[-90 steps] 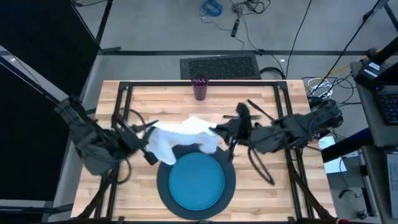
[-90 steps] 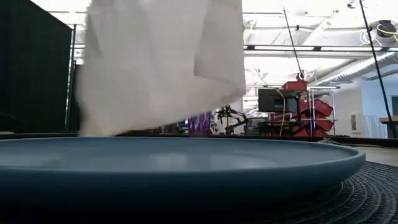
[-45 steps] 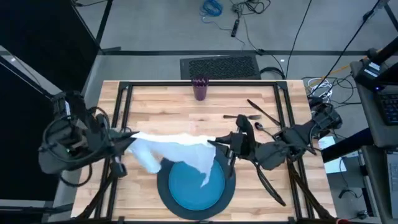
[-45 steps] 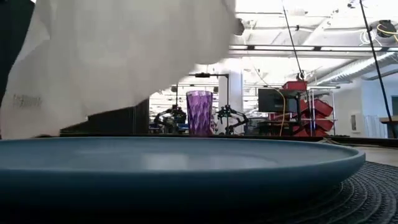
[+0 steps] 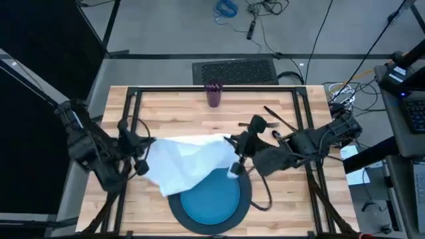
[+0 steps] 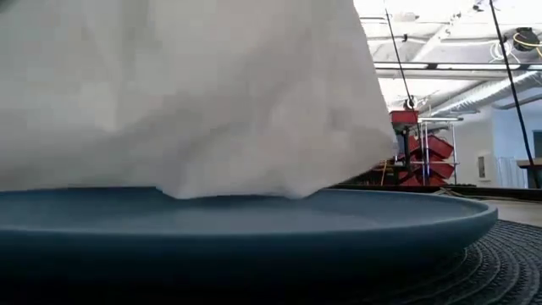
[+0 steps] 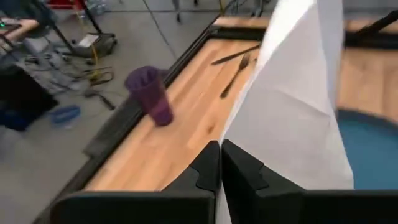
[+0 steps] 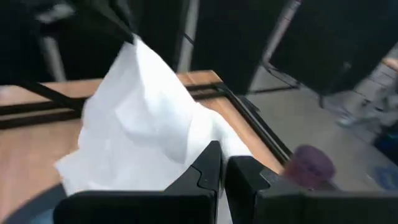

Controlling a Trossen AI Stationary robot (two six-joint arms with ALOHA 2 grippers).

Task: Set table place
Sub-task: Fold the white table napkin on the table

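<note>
Light butcher-block planks of the black-framed table [image 5: 186,109] carried a big dark grey round charger [image 5: 246,192] at the near edge with a blue round plate [image 5: 212,199] on it, and the white cloth napkin [image 5: 189,162] hung stretched above the plate's far-left rim, each gripper's jaws pressed together on a corner, left gripper [image 5: 141,154] and right gripper [image 5: 234,147]. Laying it flat probably called for even tension and lowering both corners together. A small purple cup [image 5: 213,93] stood by the far edge, metal cutlery [image 5: 272,121] lay toward the far right corner, and shelving showed in the room beyond.
</note>
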